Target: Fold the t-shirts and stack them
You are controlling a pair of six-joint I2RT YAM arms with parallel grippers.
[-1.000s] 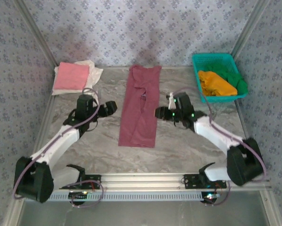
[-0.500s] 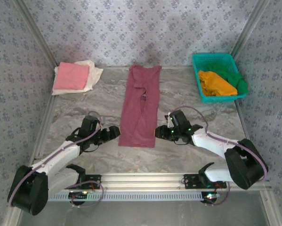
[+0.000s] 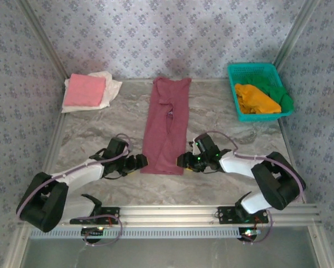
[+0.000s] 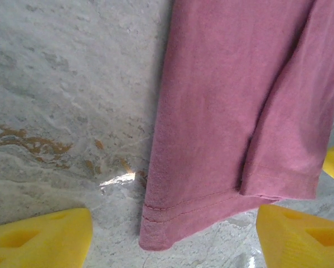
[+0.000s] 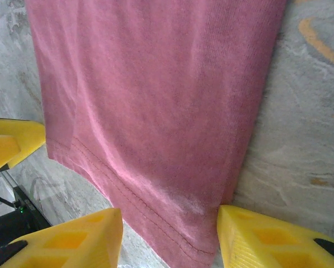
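**Top external: maroon t-shirt (image 3: 168, 125) folded into a long strip**

It lies flat down the middle of the marble table (image 3: 83, 131), stitched hem nearest the arms. Left gripper (image 3: 140, 163) and right gripper (image 3: 182, 162) each sit at a hem corner. Both have their jaws spread, yellow fingers (image 5: 267, 245) either side of the cloth, nothing pinched yet.

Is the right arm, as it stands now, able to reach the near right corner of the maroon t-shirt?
Probably yes. The right gripper sits open at that corner of the maroon t-shirt. The hem corner lies between its fingers, and nothing blocks the way.
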